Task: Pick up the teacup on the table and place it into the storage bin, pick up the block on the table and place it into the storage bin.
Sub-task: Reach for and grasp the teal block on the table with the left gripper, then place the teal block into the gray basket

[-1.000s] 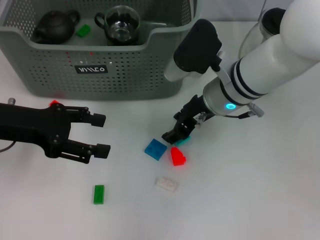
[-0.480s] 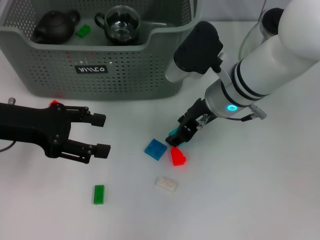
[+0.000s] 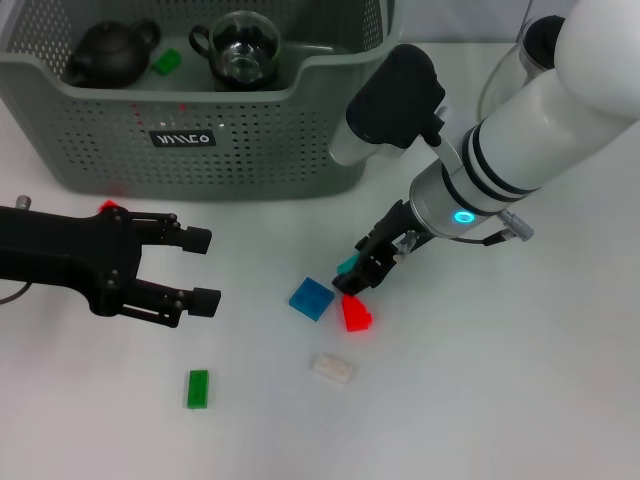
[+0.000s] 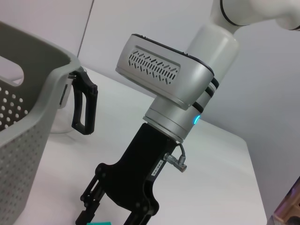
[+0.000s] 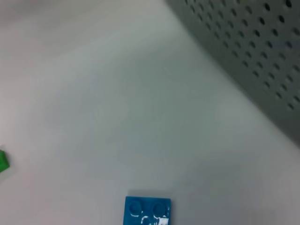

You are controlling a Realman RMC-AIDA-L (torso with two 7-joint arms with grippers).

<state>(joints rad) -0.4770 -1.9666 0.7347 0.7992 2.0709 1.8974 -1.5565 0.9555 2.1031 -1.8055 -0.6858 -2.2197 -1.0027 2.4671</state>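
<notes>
The storage bin [image 3: 250, 150] stands at the back left and holds a glass teacup [image 3: 240, 45], a dark teapot [image 3: 105, 55] and a green block [image 3: 166, 62]. My right gripper [image 3: 358, 275] is in front of the bin's right corner, open around a small teal block [image 3: 347, 265] on the table. It also shows in the left wrist view [image 4: 112, 213], with the teal block [image 4: 98, 223] between its fingers. A blue block [image 3: 311, 298] and a red block [image 3: 355, 313] lie right below it. My left gripper [image 3: 200, 268] is open and empty at the left.
A white block [image 3: 331, 368] and a green block [image 3: 197, 388] lie toward the table's front. A small red block [image 3: 107, 207] lies by the left arm. A clear glass jug [image 3: 535, 45] stands at the back right. The right wrist view shows the blue block [image 5: 147, 212] and the bin wall [image 5: 248, 51].
My right gripper has moved slightly to the front and right over the teal block, which still lies on the table. The left arm has not moved.
</notes>
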